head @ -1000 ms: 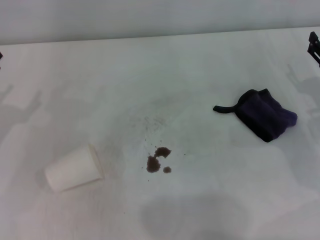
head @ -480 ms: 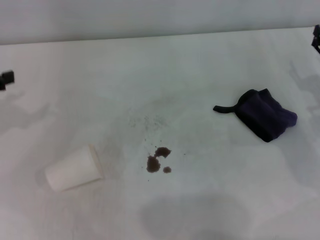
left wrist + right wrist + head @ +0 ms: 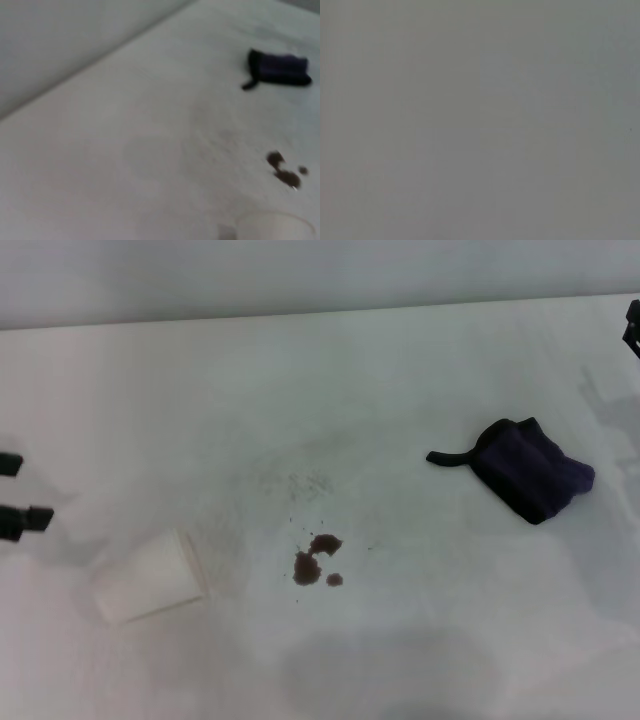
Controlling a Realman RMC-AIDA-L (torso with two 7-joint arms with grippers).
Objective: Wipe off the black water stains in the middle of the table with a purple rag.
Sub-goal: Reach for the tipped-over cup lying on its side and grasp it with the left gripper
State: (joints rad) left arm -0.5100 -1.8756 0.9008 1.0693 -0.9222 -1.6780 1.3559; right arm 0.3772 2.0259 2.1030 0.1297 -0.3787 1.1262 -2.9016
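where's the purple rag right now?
In the head view the purple rag lies untouched on the table's right side, right of and beyond the black water stains, its black tail pointing toward the middle. Neither gripper is near it.

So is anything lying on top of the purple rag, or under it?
Nothing lies on the purple rag; neither gripper touches it. It rests directly on the table, strap tail pointing toward the black water stains. Whatever lies beneath the bundle is covered and cannot be seen.
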